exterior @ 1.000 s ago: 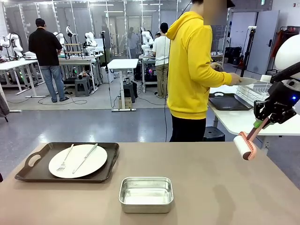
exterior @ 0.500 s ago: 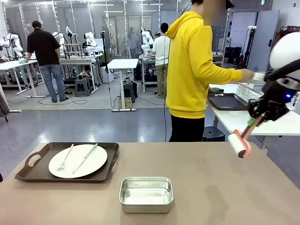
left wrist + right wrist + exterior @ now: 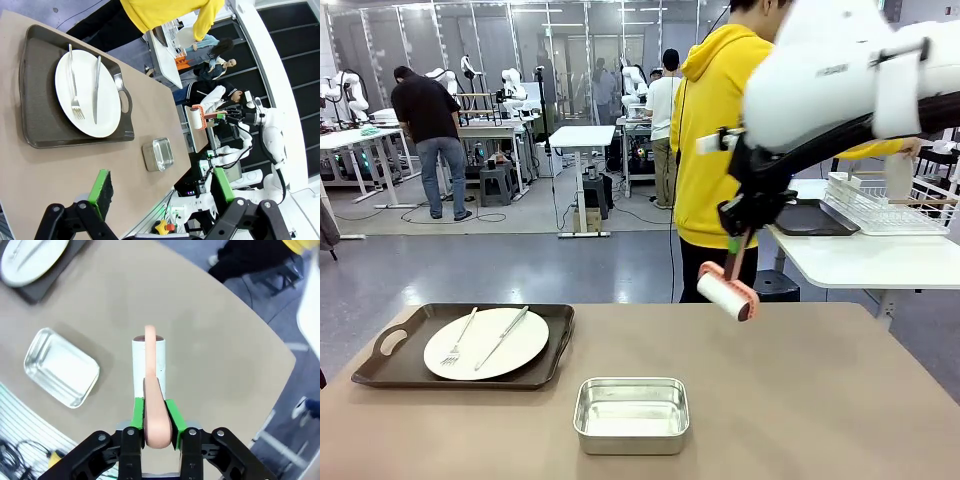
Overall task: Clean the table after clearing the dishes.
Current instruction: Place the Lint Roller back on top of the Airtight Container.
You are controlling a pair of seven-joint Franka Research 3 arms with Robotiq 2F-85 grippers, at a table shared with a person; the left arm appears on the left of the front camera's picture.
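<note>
A small rectangular steel pan [image 3: 631,414] stands in the lower middle of the front view, empty, with its long side across the picture. In the right wrist view the same pan lies at the left side. A person in a yellow hoodie [image 3: 715,150] stands in the upper middle, turned toward the right, where a white side table [image 3: 865,265] carries a white wire rack [image 3: 885,205]. At the upper left, far back, a person in a black shirt [image 3: 428,110] stands with the back to the camera. A person in a white shirt [image 3: 665,110] stands just left of the hoodie. Between these two, a small white table [image 3: 582,137] stands on the grey floor [image 3: 520,265].
</note>
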